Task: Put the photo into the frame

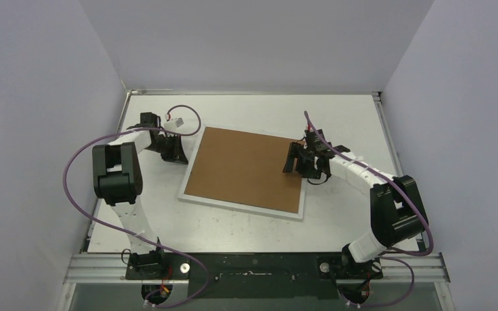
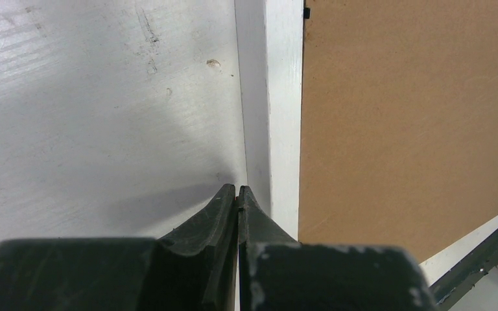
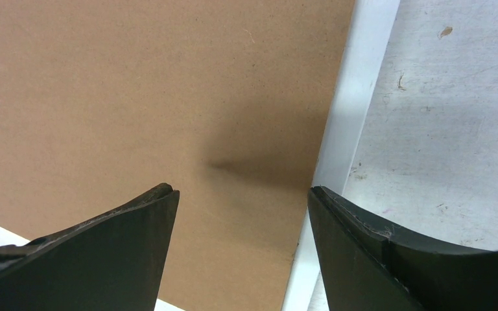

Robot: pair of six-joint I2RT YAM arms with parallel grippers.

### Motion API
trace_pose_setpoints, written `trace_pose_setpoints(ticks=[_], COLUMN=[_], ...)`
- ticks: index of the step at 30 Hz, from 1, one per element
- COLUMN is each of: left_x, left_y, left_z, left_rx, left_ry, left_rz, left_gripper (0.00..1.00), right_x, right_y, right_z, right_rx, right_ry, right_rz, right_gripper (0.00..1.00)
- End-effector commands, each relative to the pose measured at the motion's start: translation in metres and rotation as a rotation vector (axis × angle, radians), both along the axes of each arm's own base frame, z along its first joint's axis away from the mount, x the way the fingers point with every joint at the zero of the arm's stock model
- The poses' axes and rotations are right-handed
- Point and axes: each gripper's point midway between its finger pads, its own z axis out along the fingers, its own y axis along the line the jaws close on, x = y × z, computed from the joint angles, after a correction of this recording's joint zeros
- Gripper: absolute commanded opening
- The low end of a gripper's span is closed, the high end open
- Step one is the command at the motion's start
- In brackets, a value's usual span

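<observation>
The frame [image 1: 233, 205] lies back-up and slightly askew around the middle of the table [image 2: 104, 116], nearer the far edge than the near one. A brown board [image 1: 243, 168] fills its opening, with only the white rim showing round it. The photo shows in no view. If it is already in the frame, the board hides it, and that cannot be told from here.

The left hand [image 2: 237, 191] is fully closed and holds nothing. Its tips are down at the table right against the outer side of the frame's left rim, as if bracing or nudging it. The right hand [image 3: 243, 191] is wide open and empty, hovering over the frame's right rim, with one finger above the board and the other above the rim itself.

The step in hand looks like work on the board, not the photo: either seating it in the back of the frame or getting ready to lift it out. The left hand seems placed to stop the frame sliding toward the left edge of the table.

If the board is to come out, the right hand needs a finger under its right edge, which is hard because the board sits flush. If it is being seated, a flat downward press near that rim would do. In both cases the frame should stay braced.
</observation>
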Motion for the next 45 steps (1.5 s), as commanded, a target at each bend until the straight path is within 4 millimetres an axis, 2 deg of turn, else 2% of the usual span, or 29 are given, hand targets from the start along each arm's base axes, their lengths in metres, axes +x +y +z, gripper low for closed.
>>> trace_pose_setpoints(ticks=[1,12,21,30,39,45], left_x=[0.008,0.009,0.009,0.005,0.002,0.001], left_y=[0.000,-0.005,-0.010,-0.021,-0.026,-0.027], left_z=[0.005,0.002,-0.002,-0.006,-0.006,-0.006], left_rx=[-0.004,-0.009,-0.017,-0.030,-0.030,-0.032], left_ry=[-0.039,-0.037,-0.031,-0.025,-0.026,-0.026], left_rz=[0.001,-0.006,-0.019,-0.049,-0.067,-0.075], left_gripper=[0.01,0.00,0.00,0.00,0.00,0.00], right_x=[0.003,0.008,0.009,0.009,0.013,0.012], right_y=[0.000,0.006,0.029,0.043,0.065,0.074], right_z=[-0.001,0.000,0.008,0.017,0.035,0.031], right_rx=[0.003,-0.003,-0.007,-0.023,0.022,0.032], right_ry=[-0.021,-0.025,-0.040,-0.059,-0.091,-0.086], right_rz=[0.002,0.020,0.067,0.095,0.128,0.147], right_gripper=[0.74,0.74,0.74,0.74,0.74,0.74])
